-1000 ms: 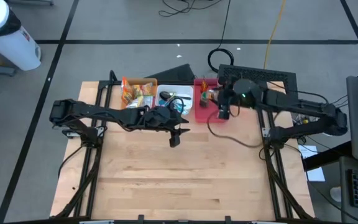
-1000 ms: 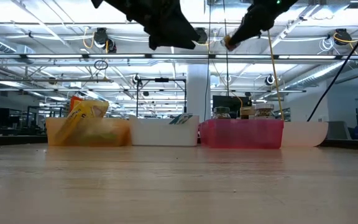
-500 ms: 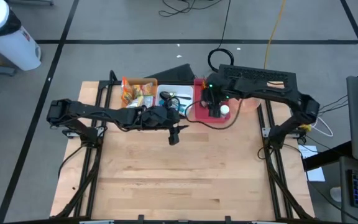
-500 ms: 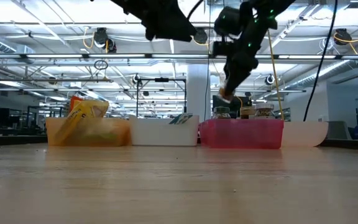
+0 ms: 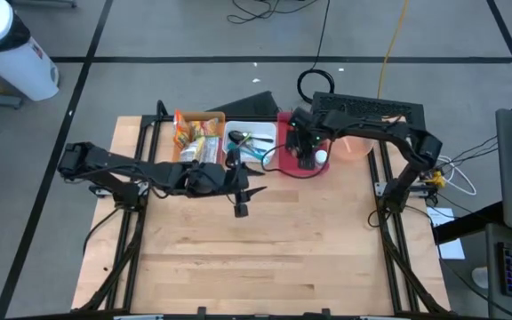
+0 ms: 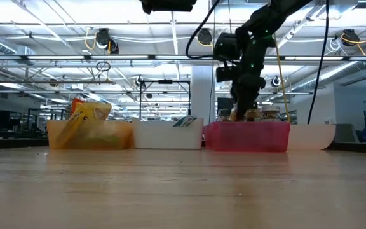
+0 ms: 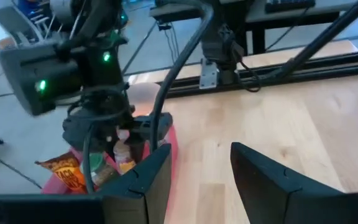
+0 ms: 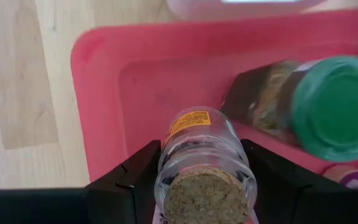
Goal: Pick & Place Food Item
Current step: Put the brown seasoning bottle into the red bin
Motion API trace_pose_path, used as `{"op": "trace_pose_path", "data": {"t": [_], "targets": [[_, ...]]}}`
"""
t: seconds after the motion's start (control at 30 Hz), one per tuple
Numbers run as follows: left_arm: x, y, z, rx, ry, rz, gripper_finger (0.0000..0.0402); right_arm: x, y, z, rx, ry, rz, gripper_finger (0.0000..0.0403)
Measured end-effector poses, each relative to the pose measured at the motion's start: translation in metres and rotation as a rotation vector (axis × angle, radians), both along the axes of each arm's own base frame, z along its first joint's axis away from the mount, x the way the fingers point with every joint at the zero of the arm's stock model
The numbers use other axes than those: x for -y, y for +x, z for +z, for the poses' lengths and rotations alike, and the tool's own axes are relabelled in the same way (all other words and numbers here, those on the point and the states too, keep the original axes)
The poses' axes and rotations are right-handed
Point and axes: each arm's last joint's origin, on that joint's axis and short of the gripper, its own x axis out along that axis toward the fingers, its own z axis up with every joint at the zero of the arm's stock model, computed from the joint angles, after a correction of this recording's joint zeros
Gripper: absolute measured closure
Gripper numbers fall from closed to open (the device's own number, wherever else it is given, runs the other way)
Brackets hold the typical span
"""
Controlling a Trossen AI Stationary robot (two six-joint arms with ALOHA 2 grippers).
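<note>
A pale wooden worktop point(image 5: 265, 249) stands on a grey floor, with 3 bins along its far edge. The right gripper point(image 8: 204, 186) holds its jaws pinched on a cork-stoppered jar point(image 8: 202, 167) over the pink bin point(image 8: 135, 68). The left gripper point(image 7: 197, 180) hovers above bare wood, jaws apart and holding nothing.

No text, brand or number can be read. An orange label point(image 8: 188, 119) is seen on the cork-stoppered jar point(image 8: 204, 165), and printing on the snack packet point(image 7: 66, 173), but neither can be made out.
</note>
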Motion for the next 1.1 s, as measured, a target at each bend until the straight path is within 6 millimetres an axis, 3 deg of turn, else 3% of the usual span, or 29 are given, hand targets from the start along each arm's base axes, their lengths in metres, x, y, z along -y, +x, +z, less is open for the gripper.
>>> {"op": "trace_pose_path", "data": {"t": [0.5,0.9,1.1], "targets": [[0.004,0.0,0.0,0.002,0.008,-0.014,0.0229,0.002,0.007,-0.038,-0.14,0.08,0.002,0.0219],[0.004,0.0,0.0,0.002,0.006,-0.015,0.0229,0.003,0.008,-0.038,-0.134,0.073,0.008,0.0218],[0.004,0.0,0.0,0.0,0.004,-0.014,0.0229,0.001,0.01,-0.038,-0.131,0.069,0.013,0.0158]]}}
